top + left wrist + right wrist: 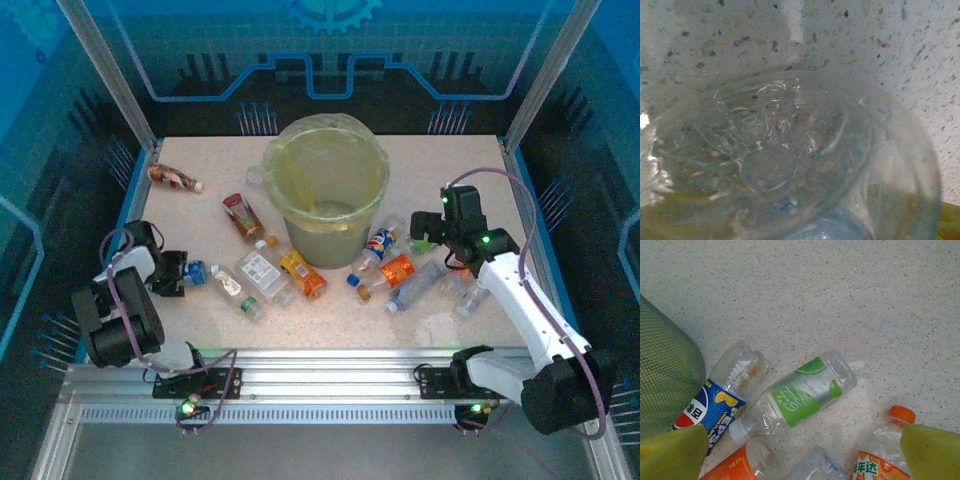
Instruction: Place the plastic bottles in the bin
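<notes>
The bin (327,190), a yellow-green bucket, stands mid-table with plastic bottles lying around it. My left gripper (182,272) is at the base end of a clear bottle (228,287). That bottle (790,155) sits right against the left wrist camera, its blue label (827,231) low between the fingers, whose gap is blurred. My right gripper (802,460) hangs open above a green-labelled bottle (800,397), a Pepsi bottle (715,405) and an orange-capped bottle (885,455). In the top view the right gripper (438,235) is right of the bin.
More bottles lie left of the bin: a brown one (175,178), a red-labelled one (243,215), a white-labelled one (262,270) and an orange one (303,274). The bin's wall (665,380) is close on the right gripper's left. Frame posts stand at the table's far corners.
</notes>
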You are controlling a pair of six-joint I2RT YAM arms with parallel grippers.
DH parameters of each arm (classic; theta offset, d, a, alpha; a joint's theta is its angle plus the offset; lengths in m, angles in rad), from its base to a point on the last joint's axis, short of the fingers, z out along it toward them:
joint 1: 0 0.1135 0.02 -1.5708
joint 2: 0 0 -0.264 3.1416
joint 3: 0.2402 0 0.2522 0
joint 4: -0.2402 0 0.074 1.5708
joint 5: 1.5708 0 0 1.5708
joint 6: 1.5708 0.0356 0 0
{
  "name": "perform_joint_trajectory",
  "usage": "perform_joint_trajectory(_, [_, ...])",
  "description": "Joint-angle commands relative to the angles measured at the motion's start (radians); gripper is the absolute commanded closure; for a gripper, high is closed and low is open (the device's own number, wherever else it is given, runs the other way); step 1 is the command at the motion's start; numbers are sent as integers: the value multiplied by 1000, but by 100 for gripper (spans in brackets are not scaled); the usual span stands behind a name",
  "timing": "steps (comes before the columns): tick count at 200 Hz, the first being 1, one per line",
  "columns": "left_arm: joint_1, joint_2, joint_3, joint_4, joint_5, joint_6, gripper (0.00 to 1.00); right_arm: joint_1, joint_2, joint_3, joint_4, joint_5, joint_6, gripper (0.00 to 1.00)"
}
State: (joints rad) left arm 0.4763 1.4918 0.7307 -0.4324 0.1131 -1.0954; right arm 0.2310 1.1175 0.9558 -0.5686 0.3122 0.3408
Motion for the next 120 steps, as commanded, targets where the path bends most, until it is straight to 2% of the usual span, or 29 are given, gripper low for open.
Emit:
perform_joint_trajectory(1, [-13,64,75,491,81,0,34,20,13,34,-11,13,4,0])
perform_joint_trajectory(79, [-20,61,260,606,111,-24,37,26,8,50,-15,40,25,0])
perform_joint_trajectory(120, [-105,36,381,605,133,14,39,26,-19,61,-37,45,56,0])
